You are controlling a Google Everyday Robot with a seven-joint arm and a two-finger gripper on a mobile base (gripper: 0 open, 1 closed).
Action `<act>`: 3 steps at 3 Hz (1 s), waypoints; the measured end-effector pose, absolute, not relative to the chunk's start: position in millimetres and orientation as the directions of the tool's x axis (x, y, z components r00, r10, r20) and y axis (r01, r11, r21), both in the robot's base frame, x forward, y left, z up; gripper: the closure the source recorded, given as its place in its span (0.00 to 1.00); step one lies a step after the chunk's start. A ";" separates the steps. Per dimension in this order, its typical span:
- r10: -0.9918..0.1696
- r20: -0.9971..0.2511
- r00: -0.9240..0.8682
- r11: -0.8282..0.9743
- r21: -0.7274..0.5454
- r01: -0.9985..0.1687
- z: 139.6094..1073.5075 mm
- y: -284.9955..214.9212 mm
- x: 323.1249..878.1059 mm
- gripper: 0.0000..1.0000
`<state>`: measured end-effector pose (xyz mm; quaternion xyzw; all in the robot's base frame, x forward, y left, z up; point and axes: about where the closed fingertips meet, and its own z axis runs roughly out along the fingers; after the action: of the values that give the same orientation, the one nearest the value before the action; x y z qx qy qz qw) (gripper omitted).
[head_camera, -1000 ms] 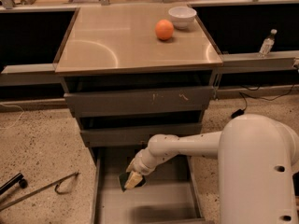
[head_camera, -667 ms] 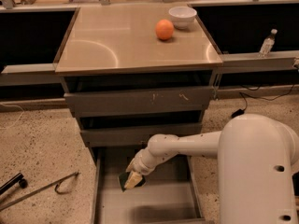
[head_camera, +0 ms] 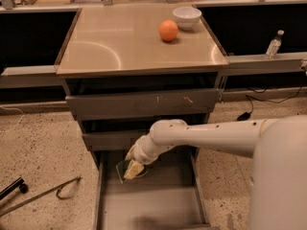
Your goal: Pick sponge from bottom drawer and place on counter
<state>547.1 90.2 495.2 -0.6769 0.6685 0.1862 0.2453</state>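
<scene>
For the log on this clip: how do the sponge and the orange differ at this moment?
Look: the sponge is flat, dark green with yellow; the orange is round and orange.
Place: the sponge is in the gripper, being lifted from the open bottom drawer; the orange sits on the counter near a white bowl.
Contact: the end effector is at the sponge; the orange is far from the arm.
Both are small but the sponge looks wider.

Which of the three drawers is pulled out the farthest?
The bottom drawer: it reaches far past the middle drawer and top drawer, and the gripper is lifting the sponge from it.
</scene>
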 end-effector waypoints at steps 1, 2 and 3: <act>-0.793 -0.596 0.130 0.002 -0.216 -0.976 601.4 93.8 552.7 1.00; -0.796 -0.585 0.154 -0.002 -0.251 -0.968 620.9 94.9 554.2 1.00; -0.796 -0.585 0.154 -0.002 -0.251 -0.968 620.9 94.9 554.2 1.00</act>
<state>554.2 94.9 620.9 -0.6941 0.6353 0.1392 0.3086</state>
